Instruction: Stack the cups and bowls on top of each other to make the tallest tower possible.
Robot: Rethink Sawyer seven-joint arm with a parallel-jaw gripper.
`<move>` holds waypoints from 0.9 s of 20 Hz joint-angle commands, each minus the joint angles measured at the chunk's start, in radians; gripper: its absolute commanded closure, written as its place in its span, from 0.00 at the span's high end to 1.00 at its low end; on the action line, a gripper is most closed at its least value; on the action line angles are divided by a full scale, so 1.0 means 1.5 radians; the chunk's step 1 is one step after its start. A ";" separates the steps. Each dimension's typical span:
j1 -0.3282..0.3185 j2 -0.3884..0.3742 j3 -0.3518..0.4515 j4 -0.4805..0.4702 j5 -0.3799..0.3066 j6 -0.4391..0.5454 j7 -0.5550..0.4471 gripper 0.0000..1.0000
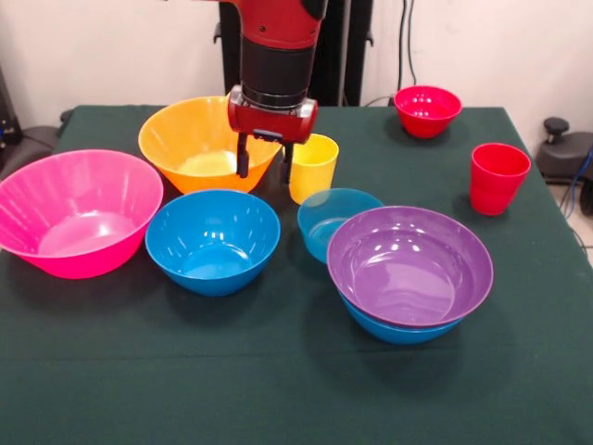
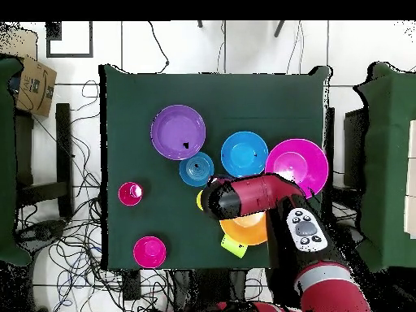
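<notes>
Open gripper by orange bowl, no txt

My bowls are glossy plastic: the pink bowl, orange bowl and purple bowl shine with highlights. The small blue bowl looks translucent. The green tablecloth is matt cloth. My arm has smooth red casing.

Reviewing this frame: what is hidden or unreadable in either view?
Overhead: the arm covers the gripper and most of the yellow cup.
Front: the lime green cup is hidden behind the orange bowl.
Both: the blue bowl under the purple bowl is mostly covered.
</notes>
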 commanded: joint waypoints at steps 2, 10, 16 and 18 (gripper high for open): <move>-0.037 0.006 0.047 -0.025 0.088 0.232 -0.074 1.00; -0.052 0.178 0.040 -0.148 0.017 0.133 -0.075 1.00; -0.050 0.244 0.039 -0.177 -0.002 0.073 -0.055 1.00; -0.043 0.251 0.039 -0.180 0.001 0.064 -0.046 1.00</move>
